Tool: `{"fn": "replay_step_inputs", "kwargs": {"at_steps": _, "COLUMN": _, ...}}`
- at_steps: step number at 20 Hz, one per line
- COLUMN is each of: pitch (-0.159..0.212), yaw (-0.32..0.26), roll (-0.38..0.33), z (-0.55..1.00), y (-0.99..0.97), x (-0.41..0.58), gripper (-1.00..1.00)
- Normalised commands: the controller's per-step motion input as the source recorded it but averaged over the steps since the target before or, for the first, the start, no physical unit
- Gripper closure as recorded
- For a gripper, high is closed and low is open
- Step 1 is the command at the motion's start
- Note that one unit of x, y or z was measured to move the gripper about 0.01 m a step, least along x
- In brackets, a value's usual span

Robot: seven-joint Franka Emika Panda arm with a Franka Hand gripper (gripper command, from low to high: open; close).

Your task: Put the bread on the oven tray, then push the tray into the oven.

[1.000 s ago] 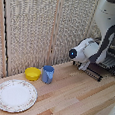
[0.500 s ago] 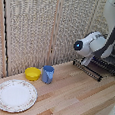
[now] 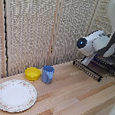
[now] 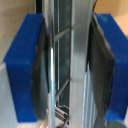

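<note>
So the arm is over at the exterior view's right side of the desk (image 3: 75, 95), with the end effector (image 3: 89, 60) down at the oven pan (image 3: 90, 69), that flat rack of thin dark bars sitting by the desk's far right edge. The wrist view is super close up: both blue fingers (image 4: 25, 70) sit on either side of a metal bar of the pan (image 4: 75, 70), dark pads pressed in tight, so it's clamped onto the pan. The oven (image 3: 114, 56) is mostly cut off at the right edge, just a dark bit behind the arm. Can't spot the bread anywhere. Over near the desk's far left there's a yellow bowl (image 3: 33, 73) with a blue cup (image 3: 48, 74) just beside it, and a patterned plate (image 3: 14, 95) toward the front left corner.
</note>
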Motion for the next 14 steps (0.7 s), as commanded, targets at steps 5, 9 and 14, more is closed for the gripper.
{"fn": "replay_step_inputs", "kwargs": {"at_steps": 5, "pitch": 0.0, "yaw": 0.001, "roll": 0.003, "z": 0.13, "y": -1.0, "x": -0.211, "gripper": 1.0}}
{"fn": "replay_step_inputs", "kwargs": {"at_steps": 9, "pitch": -0.003, "yaw": 0.0, "roll": 0.012, "z": 0.12, "y": -1.0, "x": -0.143, "gripper": 1.0}}
{"fn": "replay_step_inputs", "kwargs": {"at_steps": 14, "pitch": -0.025, "yaw": 0.018, "roll": 0.004, "z": 0.09, "y": -0.81, "x": -0.073, "gripper": 1.0}}
